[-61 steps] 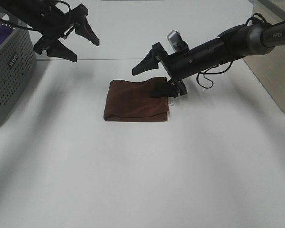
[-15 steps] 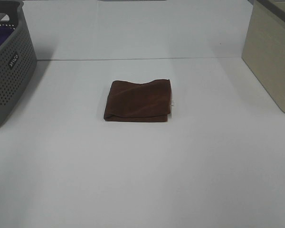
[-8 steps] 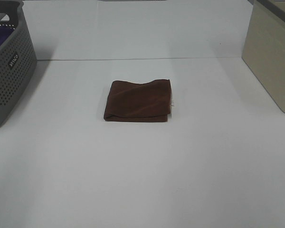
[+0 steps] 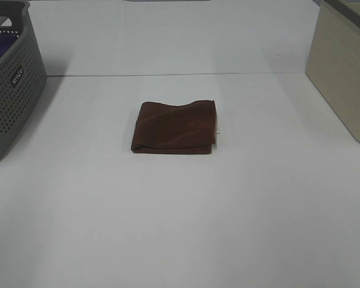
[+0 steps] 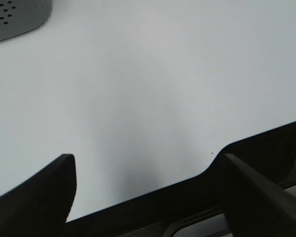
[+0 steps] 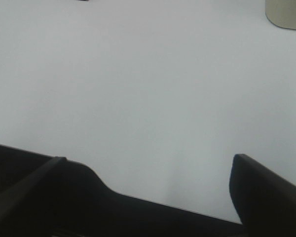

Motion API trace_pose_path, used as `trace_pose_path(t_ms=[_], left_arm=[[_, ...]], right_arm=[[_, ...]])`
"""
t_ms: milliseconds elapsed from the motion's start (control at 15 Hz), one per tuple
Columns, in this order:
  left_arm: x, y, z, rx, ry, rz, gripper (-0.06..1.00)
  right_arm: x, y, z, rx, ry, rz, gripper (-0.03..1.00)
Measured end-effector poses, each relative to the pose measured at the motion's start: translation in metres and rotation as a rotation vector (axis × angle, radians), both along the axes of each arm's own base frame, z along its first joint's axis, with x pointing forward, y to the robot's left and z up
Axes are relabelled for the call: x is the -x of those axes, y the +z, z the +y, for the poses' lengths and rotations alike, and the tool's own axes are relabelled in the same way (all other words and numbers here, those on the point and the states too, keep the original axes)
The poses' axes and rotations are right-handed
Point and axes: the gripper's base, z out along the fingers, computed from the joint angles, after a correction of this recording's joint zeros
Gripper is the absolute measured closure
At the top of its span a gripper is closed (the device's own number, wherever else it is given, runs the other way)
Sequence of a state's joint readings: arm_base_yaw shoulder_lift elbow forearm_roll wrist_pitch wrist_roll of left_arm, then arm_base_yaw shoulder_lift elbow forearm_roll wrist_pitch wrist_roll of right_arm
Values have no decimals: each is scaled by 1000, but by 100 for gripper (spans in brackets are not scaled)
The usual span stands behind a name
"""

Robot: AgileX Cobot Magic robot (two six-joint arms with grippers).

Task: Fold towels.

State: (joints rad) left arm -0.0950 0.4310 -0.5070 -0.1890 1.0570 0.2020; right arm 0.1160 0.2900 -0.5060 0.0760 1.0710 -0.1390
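A plain white flat table (image 4: 186, 228) carries three things. A dark brown soft cloth towel (image 4: 174, 127), folded into a rough square, lies near its middle. A grey perforated plastic basket (image 4: 12, 90) stands at the left edge, and a beige box (image 4: 343, 72) stands at the right edge, both well apart from the towel

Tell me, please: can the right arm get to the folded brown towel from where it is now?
Probably yes. The brown towel lies alone on the white table, nothing standing beside it, and the right gripper is open and empty above bare table. How far off the arm sits, the pictures do not show.
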Motion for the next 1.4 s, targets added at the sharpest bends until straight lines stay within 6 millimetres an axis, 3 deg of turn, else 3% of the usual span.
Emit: trace_pose_path(t_ms=[200, 733, 867, 1400], left_arm=[[5, 2, 5, 4, 79, -42, 20], [63, 12, 5, 14, 139, -420, 20], [65, 12, 5, 15, 139, -434, 20], [65, 12, 5, 12, 123, -435, 20]], right_arm=[[2, 0, -1, -7, -32, -13, 14], [33, 3, -3, -22, -122, -230, 14], [41, 3, -3, -25, -121, -286, 14], [42, 3, -3, -26, -121, -293, 14]])
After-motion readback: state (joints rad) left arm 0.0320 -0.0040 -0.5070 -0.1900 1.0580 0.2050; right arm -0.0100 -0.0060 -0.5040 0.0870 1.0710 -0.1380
